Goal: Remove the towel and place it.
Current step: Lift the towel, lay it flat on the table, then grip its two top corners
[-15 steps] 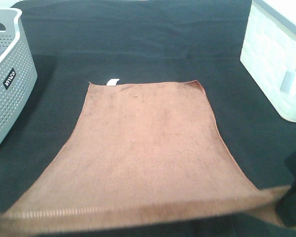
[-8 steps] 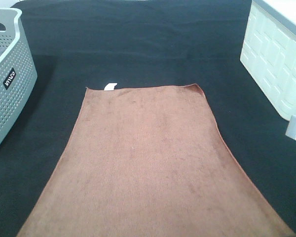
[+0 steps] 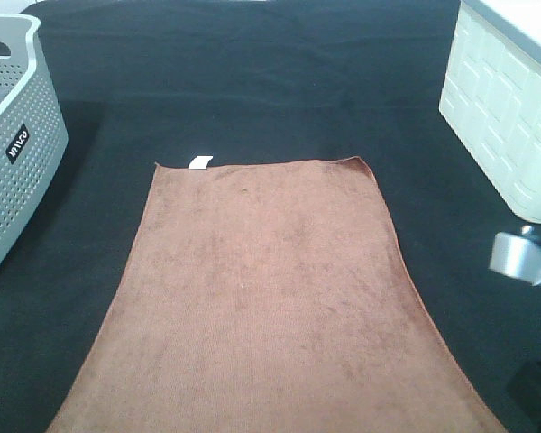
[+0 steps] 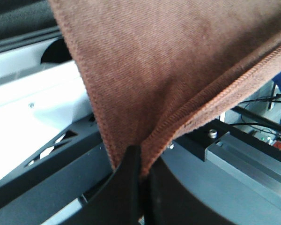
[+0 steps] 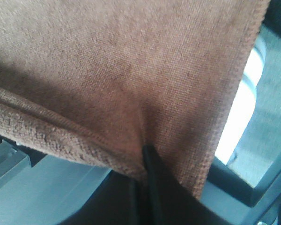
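Pinching a near corner of the towel [image 3: 266, 289] in each claw, you hold the cloth by its front hem while most of it lies flat on the black table cover [image 3: 252, 81]. The left wrist view shows the left gripper [image 4: 141, 164] pressed together on the stitched corner, with the hem folding in between the black fingers. The right wrist view shows the right gripper [image 5: 143, 171] likewise clamped on the fabric just inside the hem. From above, the towel runs from the bottom of the frame toward the middle of the table, its far edge square and its white tag [image 3: 201, 162] at the far left corner. A grey perforated basket [image 3: 18, 144] stands at the left edge and a white bin [image 3: 500, 108] at the right, both apart from the cloth. Only a silver part of the right arm [image 3: 521, 257] shows overhead.

The step in hand looks like laying the towel down: the grasp is made, the placing not yet done. The next move likely calls for both arms to travel together with the hem taut and level, so that neither corner slips. They should also come low enough before opening that the near edge does not bunch. Where the towel is meant to go, the pictures do not say.
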Controlling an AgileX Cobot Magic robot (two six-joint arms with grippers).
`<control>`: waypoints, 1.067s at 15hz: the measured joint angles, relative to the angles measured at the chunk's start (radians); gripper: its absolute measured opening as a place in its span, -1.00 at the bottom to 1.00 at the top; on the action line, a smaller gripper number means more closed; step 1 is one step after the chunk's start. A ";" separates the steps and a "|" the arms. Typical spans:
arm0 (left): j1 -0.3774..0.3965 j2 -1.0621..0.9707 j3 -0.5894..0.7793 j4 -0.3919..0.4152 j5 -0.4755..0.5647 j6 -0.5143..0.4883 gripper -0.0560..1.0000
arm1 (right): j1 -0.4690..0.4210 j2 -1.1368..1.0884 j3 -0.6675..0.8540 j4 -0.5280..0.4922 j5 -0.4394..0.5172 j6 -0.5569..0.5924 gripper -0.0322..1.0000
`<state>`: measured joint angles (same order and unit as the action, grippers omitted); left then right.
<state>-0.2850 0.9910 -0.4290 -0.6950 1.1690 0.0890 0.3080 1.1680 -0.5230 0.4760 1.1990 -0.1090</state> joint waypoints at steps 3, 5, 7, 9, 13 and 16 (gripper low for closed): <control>0.000 0.115 -0.003 0.000 -0.001 0.000 -0.89 | 0.000 0.143 -0.020 0.001 0.000 -0.030 -0.94; 0.000 0.235 -0.037 0.013 -0.017 0.005 -0.89 | 0.000 0.273 -0.062 -0.012 -0.018 -0.058 -0.94; 0.000 0.336 -0.070 0.027 -0.045 0.028 -0.89 | 0.000 0.379 -0.087 -0.018 -0.060 -0.066 -0.94; 0.000 0.384 -0.084 0.032 -0.058 0.043 -0.89 | 0.000 0.426 -0.095 -0.021 -0.080 -0.074 -0.94; 0.000 0.554 -0.151 0.051 -0.090 0.084 -0.89 | 0.000 0.559 -0.102 -0.018 -0.145 -0.116 -0.94; 0.000 0.607 -0.156 0.049 -0.106 0.110 -0.89 | 0.000 0.573 -0.102 -0.018 -0.166 -0.117 -0.94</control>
<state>-0.2850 1.5980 -0.5850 -0.6460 1.0630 0.1990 0.3080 1.7410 -0.6250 0.4580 1.0330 -0.2260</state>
